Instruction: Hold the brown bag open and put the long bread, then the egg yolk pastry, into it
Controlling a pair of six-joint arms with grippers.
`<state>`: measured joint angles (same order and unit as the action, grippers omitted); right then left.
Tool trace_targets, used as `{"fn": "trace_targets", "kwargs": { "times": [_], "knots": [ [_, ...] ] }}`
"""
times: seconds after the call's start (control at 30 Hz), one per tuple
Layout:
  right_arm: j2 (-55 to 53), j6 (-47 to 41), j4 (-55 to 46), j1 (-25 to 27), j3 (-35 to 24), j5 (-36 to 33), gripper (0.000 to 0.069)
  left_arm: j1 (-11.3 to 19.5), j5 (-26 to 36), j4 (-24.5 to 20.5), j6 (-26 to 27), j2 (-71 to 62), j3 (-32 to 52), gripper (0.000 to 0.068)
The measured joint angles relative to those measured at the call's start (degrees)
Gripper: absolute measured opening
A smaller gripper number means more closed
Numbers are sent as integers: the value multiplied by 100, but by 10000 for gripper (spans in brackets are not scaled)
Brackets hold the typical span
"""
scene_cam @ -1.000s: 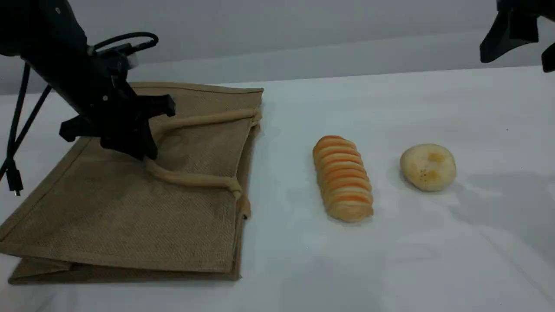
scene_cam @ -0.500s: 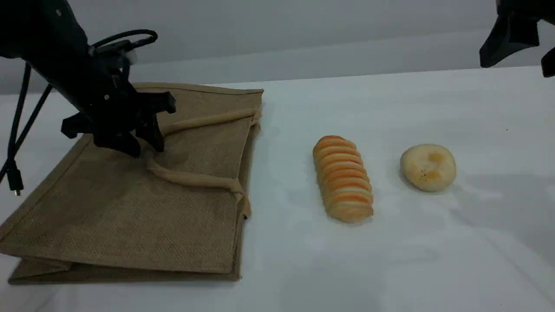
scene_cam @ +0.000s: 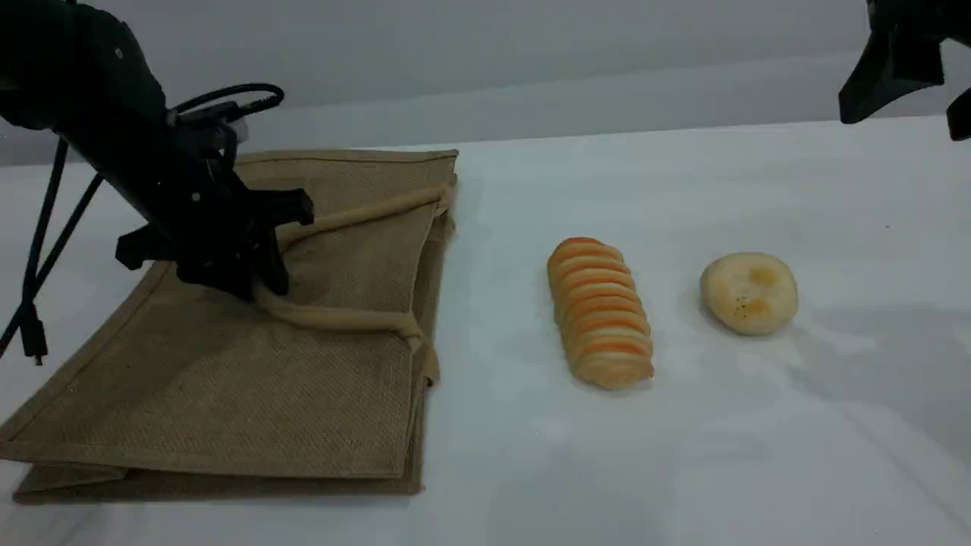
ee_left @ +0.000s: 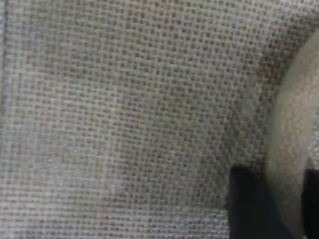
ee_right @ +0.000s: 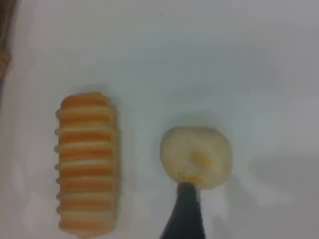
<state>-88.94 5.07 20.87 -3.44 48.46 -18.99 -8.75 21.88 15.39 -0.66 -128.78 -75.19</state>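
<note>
The brown bag (scene_cam: 227, 379) lies flat at the table's left, mouth toward the middle, its rope handle (scene_cam: 341, 318) looping over the top panel. My left gripper (scene_cam: 254, 284) is pressed down at the handle's bend. In the left wrist view its two dark fingers (ee_left: 249, 209) sit on either side of the beige handle (ee_left: 286, 149) over jute weave. The long bread (scene_cam: 599, 311) lies striped at centre, with the egg yolk pastry (scene_cam: 749, 293) to its right. My right gripper (scene_cam: 914, 106) hangs open, high at the top right. Its camera sees the bread (ee_right: 87, 162) and pastry (ee_right: 195, 154) below.
The white table (scene_cam: 683, 455) stretches bare around both foods and toward the front edge. A black cable (scene_cam: 34, 250) dangles from the left arm beside the bag's left side. A grey wall rises behind the table.
My left gripper rose and opened slightly off the bag, then came back down and narrowed around the handle. The bag's top panel shifted a little. The right arm stayed put.
</note>
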Motion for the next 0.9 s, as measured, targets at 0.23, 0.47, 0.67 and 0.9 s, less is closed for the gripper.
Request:
{"fn": "trace_targets", "kwargs": {
  "times": [0.23, 0.47, 0.67, 0.9],
  "knots": [
    [0, 0, 0, 0, 0, 0, 552, 0, 407, -67, -58, 83, -112, 88],
    [0, 574, 540, 0, 0, -465, 552, 0, 2140, -100, 1120, 917, -1113, 88],
    [0, 2097, 2088, -6, 0, -641, 552, 0, 3784, -30, 1980, 1654, -2302, 88],
    [-151, 4354, 4367, -6, 0, -902, 552, 0, 4861, 99, 2741, 1912, -3398, 88]
  ]
}}
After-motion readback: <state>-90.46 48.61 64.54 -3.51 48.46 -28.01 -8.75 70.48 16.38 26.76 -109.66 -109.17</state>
